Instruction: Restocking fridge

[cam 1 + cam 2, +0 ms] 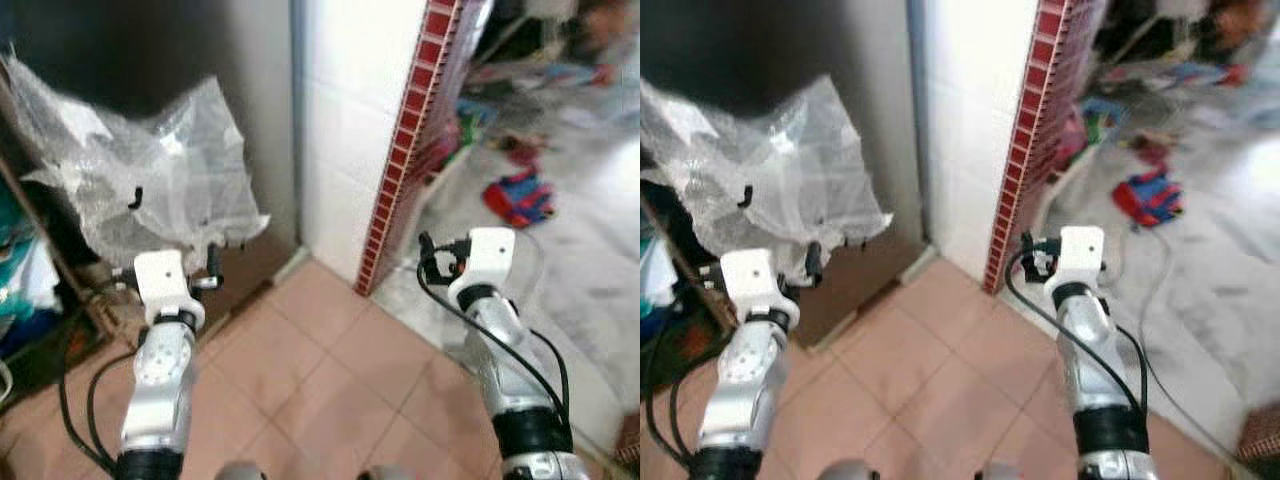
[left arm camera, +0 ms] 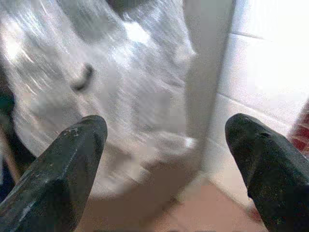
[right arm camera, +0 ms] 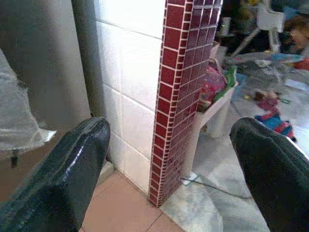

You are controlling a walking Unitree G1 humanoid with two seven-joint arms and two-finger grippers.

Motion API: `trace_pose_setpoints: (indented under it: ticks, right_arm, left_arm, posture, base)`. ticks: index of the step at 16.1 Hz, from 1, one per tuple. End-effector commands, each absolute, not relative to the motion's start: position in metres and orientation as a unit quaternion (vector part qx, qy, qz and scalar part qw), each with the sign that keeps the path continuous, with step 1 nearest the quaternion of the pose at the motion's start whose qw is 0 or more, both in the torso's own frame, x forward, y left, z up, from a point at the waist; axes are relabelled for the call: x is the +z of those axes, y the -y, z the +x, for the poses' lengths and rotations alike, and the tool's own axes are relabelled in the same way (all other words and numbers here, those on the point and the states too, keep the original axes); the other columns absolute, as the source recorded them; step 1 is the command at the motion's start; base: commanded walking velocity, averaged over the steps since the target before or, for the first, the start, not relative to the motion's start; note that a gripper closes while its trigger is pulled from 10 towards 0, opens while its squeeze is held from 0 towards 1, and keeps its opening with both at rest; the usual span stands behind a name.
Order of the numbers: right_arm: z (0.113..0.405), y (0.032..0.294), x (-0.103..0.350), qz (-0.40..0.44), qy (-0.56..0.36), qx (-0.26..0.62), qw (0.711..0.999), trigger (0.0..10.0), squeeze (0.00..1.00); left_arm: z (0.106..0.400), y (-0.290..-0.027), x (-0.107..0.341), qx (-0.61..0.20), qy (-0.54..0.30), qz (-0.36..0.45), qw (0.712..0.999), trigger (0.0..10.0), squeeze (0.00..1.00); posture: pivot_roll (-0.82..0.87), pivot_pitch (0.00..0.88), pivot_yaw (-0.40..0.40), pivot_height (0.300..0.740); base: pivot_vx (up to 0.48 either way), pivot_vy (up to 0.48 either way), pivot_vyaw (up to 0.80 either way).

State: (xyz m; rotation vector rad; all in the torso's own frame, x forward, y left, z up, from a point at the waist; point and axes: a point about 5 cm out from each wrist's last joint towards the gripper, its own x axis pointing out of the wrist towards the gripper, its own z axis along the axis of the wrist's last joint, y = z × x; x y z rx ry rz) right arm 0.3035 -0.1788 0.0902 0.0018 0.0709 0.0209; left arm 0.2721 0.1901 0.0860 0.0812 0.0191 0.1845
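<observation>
Both claws are spread wide and empty: left claw [image 2: 164,159] faces crinkled clear plastic sheeting [image 1: 150,170]; right claw [image 3: 169,164] faces the red-tiled white wall corner [image 3: 174,96].

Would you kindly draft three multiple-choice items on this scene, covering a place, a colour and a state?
1. The crinkled clear plastic sheet hangs ahead of which end effector?
A. left
B. right
C. neither

2. The strip of small tiles edging the white tiled wall is:
A. green
B. dark red
C. yellow

3. The left end effector is:
A. shut
B. shut on plastic
C. open

Answers: 1 A, the sheet lies ahead of the left wrist. 2 B, the dark red mosaic tile strip shows it. 3 C, its fingers stand apart, holding nothing.
</observation>
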Motion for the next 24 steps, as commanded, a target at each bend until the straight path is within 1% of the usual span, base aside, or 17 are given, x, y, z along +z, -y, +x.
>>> trace_pose_setpoints:
  ticks: [1,2,3,5,8,10,11,15,19,21,22,24]
  right_arm:
    - [0.307,0.174,0.097,-0.003,-0.022,0.018,1.0,10.0,0.0]
    - [0.308,0.174,0.097,-0.004,-0.022,0.016,1.0,10.0,0.0]
    - [0.307,0.174,0.097,-0.005,-0.022,0.015,1.0,10.0,0.0]
    - [0.307,0.174,0.097,-0.006,-0.021,0.015,1.0,10.0,0.0]
    - [0.306,0.173,0.096,-0.006,-0.022,0.012,1.0,10.0,0.0]
    - [0.306,0.173,0.095,-0.007,-0.023,0.011,1.0,10.0,0.0]
    - [0.305,0.173,0.095,-0.007,-0.023,0.01,1.0,10.0,0.0]
    - [0.305,0.17,0.093,-0.004,-0.024,0.006,1.0,10.0,0.0]
    - [0.308,0.172,0.092,-0.002,-0.024,0.0,1.0,10.0,0.0]
    - [0.312,0.17,0.097,0.005,-0.018,-0.002,1.0,10.0,0.0]
    - [0.314,0.169,0.101,0.004,-0.014,-0.001,1.0,10.0,0.0]
    - [0.315,0.17,0.102,0.007,-0.012,-0.007,1.0,10.0,0.0]
  left_arm:
    - [0.273,-0.199,0.084,0.116,-0.016,0.066,0.991,10.0,0.0]
    - [0.274,-0.198,0.082,0.109,-0.024,0.047,0.993,10.0,0.0]
    - [0.275,-0.198,0.081,0.104,-0.025,0.045,0.993,10.0,0.0]
    - [0.276,-0.196,0.081,0.092,-0.027,0.061,0.993,10.0,0.0]
    - [0.278,-0.197,0.081,0.083,-0.022,0.062,0.994,10.0,0.0]
    - [0.279,-0.199,0.082,0.076,-0.017,0.062,0.995,10.0,0.0]
    - [0.277,-0.201,0.082,0.068,-0.018,0.048,0.996,10.0,0.0]
    - [0.277,-0.192,0.083,0.029,-0.012,0.04,0.999,10.0,0.0]
    - [0.277,-0.188,0.085,0.015,-0.002,0.038,0.999,10.0,0.0]
    - [0.273,-0.181,0.081,-0.002,-0.013,0.04,0.999,10.0,0.0]
    - [0.271,-0.174,0.081,-0.015,-0.013,0.038,0.999,10.0,0.0]
    - [0.271,-0.17,0.08,-0.028,-0.015,0.042,0.999,10.0,0.0]
  posture:
    - [0.05,0.004,-0.024,0.74]
    - [0.05,0.004,-0.024,0.74]
    - [0.05,0.005,-0.024,0.74]
    - [0.05,0.005,-0.024,0.74]
    - [0.05,0.011,-0.02,0.74]
    - [0.05,0.014,-0.018,0.74]
    - [0.05,0.015,-0.015,0.74]
    - [0.06,0.013,-0.009,0.74]
    - [0.08,0.015,0.002,0.74]
    - [0.09,0.039,0.003,0.74]
    - [0.09,0.062,-0.005,0.74]
    - [0.09,0.065,0.0,0.74]
  base:
    - [0.0,0.48,-0.8]
    - [0.0,0.48,-0.8]
    - [0.0,0.48,-0.8]
    - [0.0,0.48,-0.8]
    - [0.0,0.459,-0.8]
    - [0.247,0.371,-0.8]
    - [0.382,0.259,-0.8]
    - [0.48,0.0,-0.8]
    - [0.48,0.0,-0.8]
    - [0.48,0.0,-0.8]
    - [0.48,0.0,-0.8]
    - [0.48,0.0,-0.8]
